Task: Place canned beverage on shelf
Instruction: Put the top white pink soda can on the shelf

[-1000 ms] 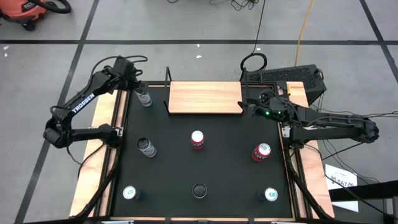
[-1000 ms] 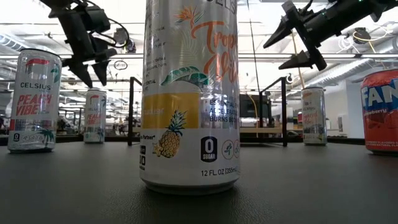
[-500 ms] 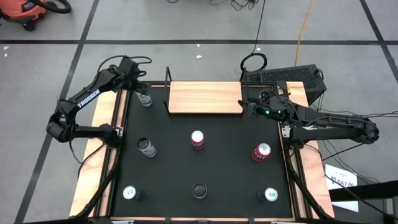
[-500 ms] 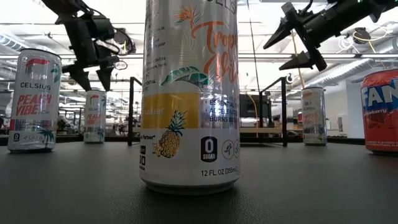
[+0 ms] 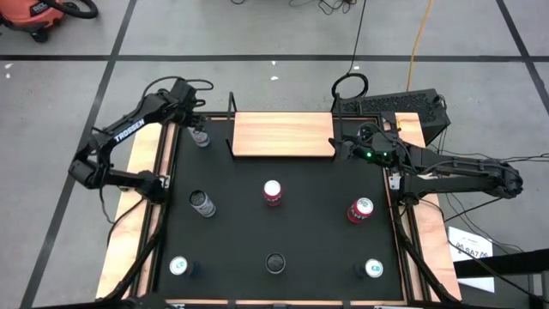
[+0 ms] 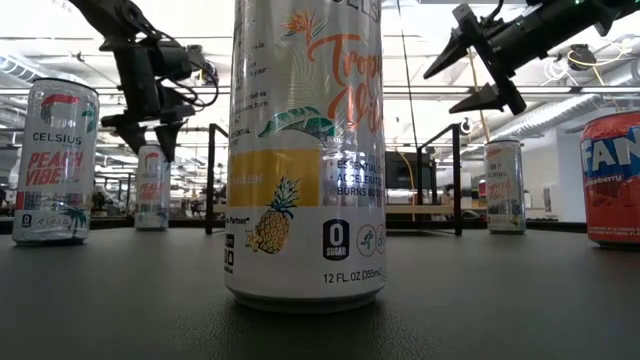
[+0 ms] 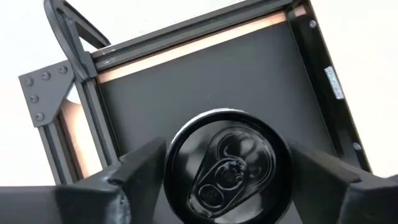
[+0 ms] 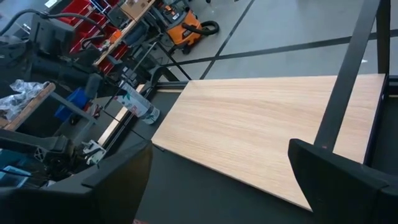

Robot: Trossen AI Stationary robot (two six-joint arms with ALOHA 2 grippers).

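Observation:
The shelf (image 5: pixel 283 135), a light-wood board with black uprights, stands at the table's far middle and also shows in the right wrist view (image 8: pixel 261 130). A silver can with a dark top (image 5: pixel 200 136) stands upright on the black tabletop left of the shelf. My left gripper (image 5: pixel 194 123) is open and points down over this can. In the left wrist view, the gripper (image 7: pixel 224 155) has a finger on either side of the can's top (image 7: pixel 227 168). In the low view the gripper (image 6: pixel 147 145) has its fingertips at about the height of the can's (image 6: pixel 152 185) top. My right gripper (image 5: pixel 340 148) is open and empty beside the shelf's right end.
Several other cans stand on the tabletop: a dark-topped one (image 5: pixel 202 203), a red and white one (image 5: pixel 273 192), a red one (image 5: pixel 360 209), and three along the near edge (image 5: pixel 180 267), (image 5: pixel 275 262), (image 5: pixel 374 269). The tall can (image 6: pixel 305 150) fills the low view's middle.
My left gripper has moved a little to the right. It has come down over the far-left can, so its fingertips now stand at the can's top. The can has not moved.

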